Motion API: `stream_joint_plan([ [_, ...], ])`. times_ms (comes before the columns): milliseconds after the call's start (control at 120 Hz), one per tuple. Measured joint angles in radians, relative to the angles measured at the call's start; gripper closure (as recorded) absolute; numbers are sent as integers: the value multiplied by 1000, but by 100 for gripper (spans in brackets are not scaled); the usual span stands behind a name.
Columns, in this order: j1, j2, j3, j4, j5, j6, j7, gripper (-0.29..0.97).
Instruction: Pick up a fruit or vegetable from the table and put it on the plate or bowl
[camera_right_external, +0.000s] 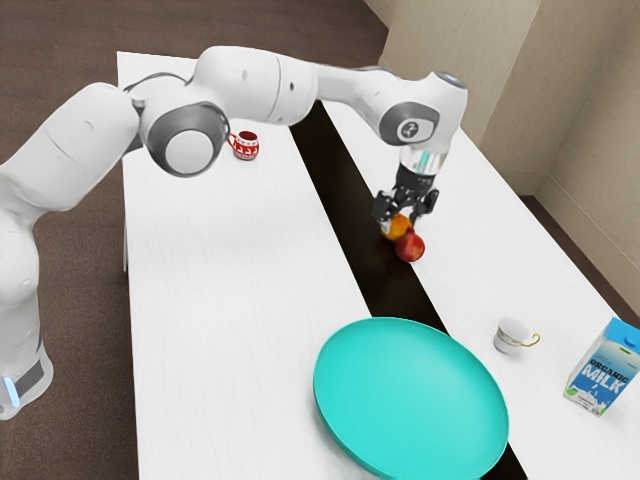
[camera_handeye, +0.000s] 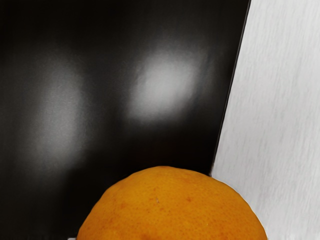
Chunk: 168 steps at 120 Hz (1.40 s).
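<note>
Gripper (camera_right_external: 405, 214) is hanging right over the orange (camera_right_external: 398, 228), which is sitting beside a red apple (camera_right_external: 411, 246) at the black strip's (camera_right_external: 340, 190) edge. Whether it is clamping, I cannot tell. Grasping seems underway; next is lifting toward the teal plate (camera_right_external: 410, 400).

Your exterior camera stands high and far back, facing down across the white tabletop (camera_right_external: 230, 300). Your wrist camera faces straight down, very near the round orange fruit (camera_handeye: 172, 207). Both share that fruit and the glossy black strip (camera_right_external: 345, 190).
</note>
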Motion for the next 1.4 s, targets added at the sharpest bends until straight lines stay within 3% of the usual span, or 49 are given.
stream_joint_plan([
  [233,-72,-152,6,-3,29,-84,2,36],
  [417,-246,-224,8,-4,82,-140,2,36],
  [592,-447,-229,10,-8,112,-170,2,36],
  [742,-556,-218,10,-11,127,-181,1,36],
  [1033,-648,-188,2,-37,124,-186,-2,35],
  [1175,-652,-186,4,-37,126,-182,-7,13],
  [1400,-648,-197,-2,-38,122,-180,-12,3],
])
